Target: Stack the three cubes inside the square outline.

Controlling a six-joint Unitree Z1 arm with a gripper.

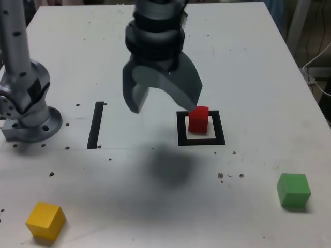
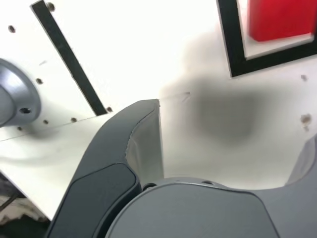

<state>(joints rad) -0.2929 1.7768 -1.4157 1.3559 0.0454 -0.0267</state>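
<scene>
Claw (image 1: 164,93) spread wide, empty, hanging above table (image 1: 243,67) just beside red cube (image 1: 198,119). Red cube sits inside square outline (image 1: 201,140), toward its far edge. Risk: one finger (image 1: 186,82) looks near cube top, gap hard to judge; sideways swing could knock it off centre. Yellow cube (image 1: 46,220) and green cube (image 1: 294,190) well apart from claw, near front edge; bad approach could push them off. Open room between.

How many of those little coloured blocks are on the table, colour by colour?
Small matte red cube, standing inside the black square tape outline: 1
Small matte yellow cube: 1
Small matte green cube: 1
Total: 3
</scene>
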